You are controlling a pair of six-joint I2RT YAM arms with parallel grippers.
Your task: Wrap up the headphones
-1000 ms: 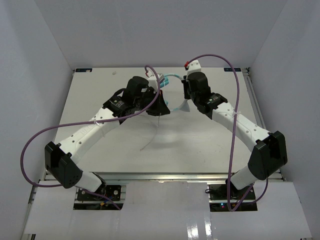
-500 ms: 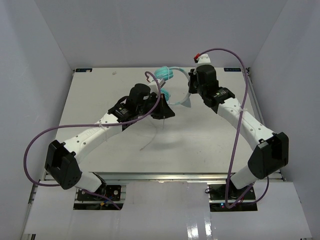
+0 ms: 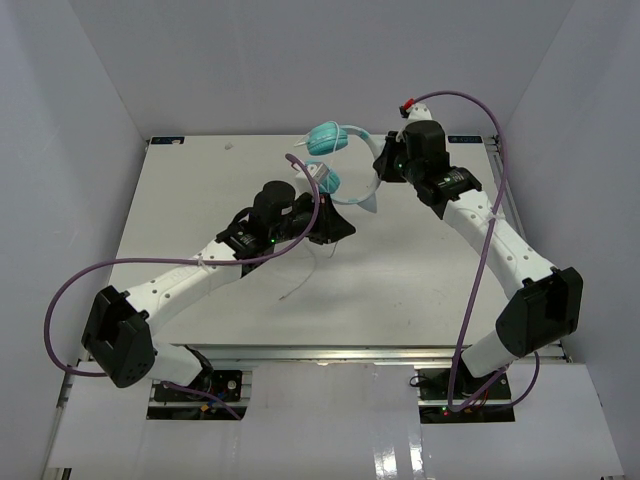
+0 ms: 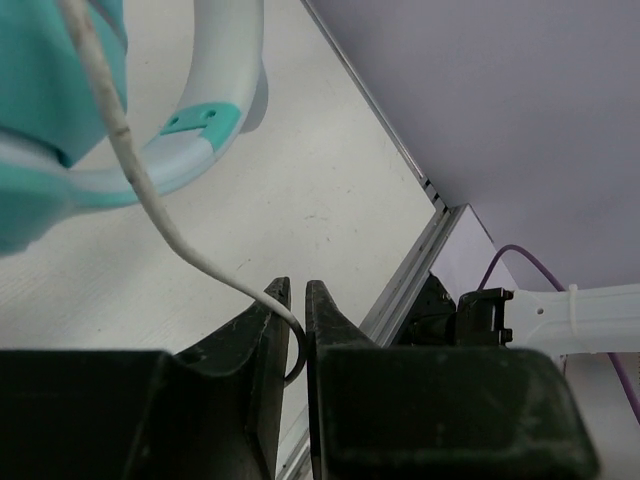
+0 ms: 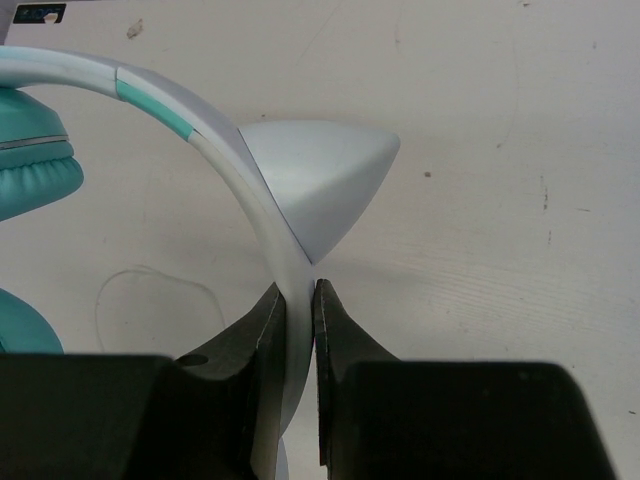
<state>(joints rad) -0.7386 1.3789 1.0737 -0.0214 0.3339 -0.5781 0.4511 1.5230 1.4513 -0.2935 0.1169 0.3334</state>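
1. Compared with a second ago, the headphones [image 3: 325, 140] have been turned a little by the right arm, so both teal cups can now be seen clear of the arms. The left arm has been stretched out further to the right.
2. Right pincer [image 5: 300, 300]: clamped on the pale headband [image 5: 225, 140], one finger on each side. The headphones look to be held off the desk near its back edge, with the cups hanging out to the left of the grip.
3. Left pincer [image 4: 297, 292]: the fingers are set nearly together, with the thin whitish cord [image 4: 150, 205] threaded through the slit. Whether it's pinched or just sliding through can't be told, tbh.
4. Progress: not much done yet, by the look of it. The cord can be made out looped over the upper cup, and a long loose tail is left trailing from the left pincer over the desk toward the near edge. Pretty much all the winding is still to be done.
5. Surface: a plain white matte desk with a few faint scuffs, and a metal rail [image 4: 400, 290] is seen along its edge.
6. Room: everything is boxed in by pale grey-lavender walls [image 3: 90, 90], and purple cables [image 3: 60, 300] are looped off both arms.
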